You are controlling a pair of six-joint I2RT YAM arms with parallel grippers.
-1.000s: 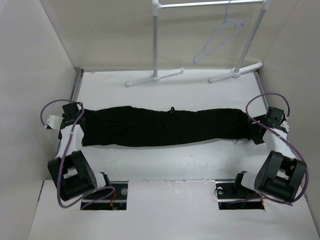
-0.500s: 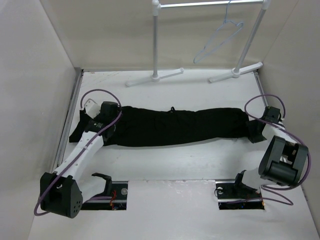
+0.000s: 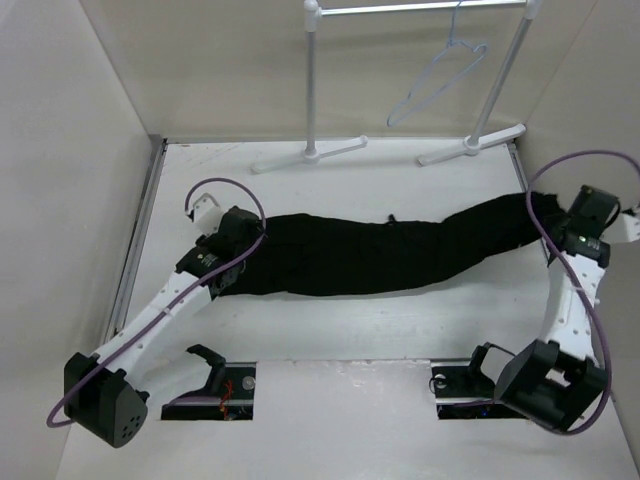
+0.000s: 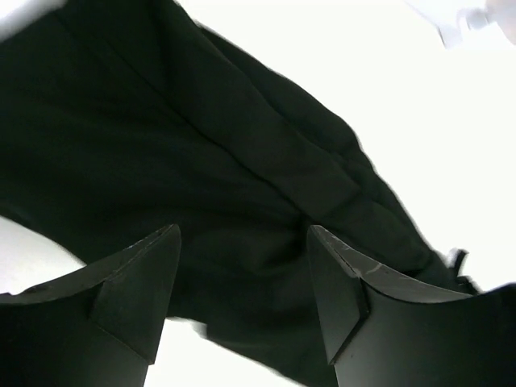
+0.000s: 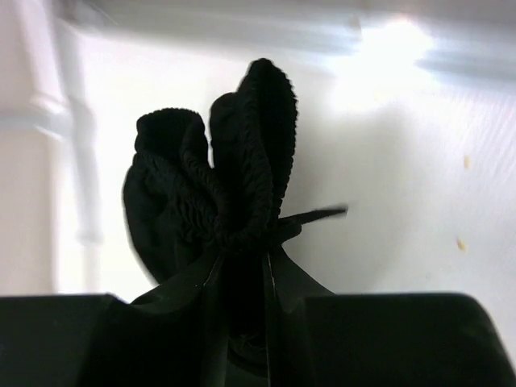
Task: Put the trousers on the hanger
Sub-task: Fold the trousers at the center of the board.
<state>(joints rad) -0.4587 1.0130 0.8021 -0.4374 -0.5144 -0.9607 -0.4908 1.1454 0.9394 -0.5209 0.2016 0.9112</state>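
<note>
I grip the right end of the black soft fabric trousers point(image 3: 370, 255) in my right jaws, left jaws open over them; the thin pale wire hanger point(image 3: 440, 75) hangs bare.

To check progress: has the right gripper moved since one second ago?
Yes. The right gripper, shut on the trousers, moved rightward and back, toward the right wall.

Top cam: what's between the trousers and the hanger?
In the top external view, only the garment rack's right foot and bare table lie between the trousers and the hanger, which hangs on the rack's rail.
</note>
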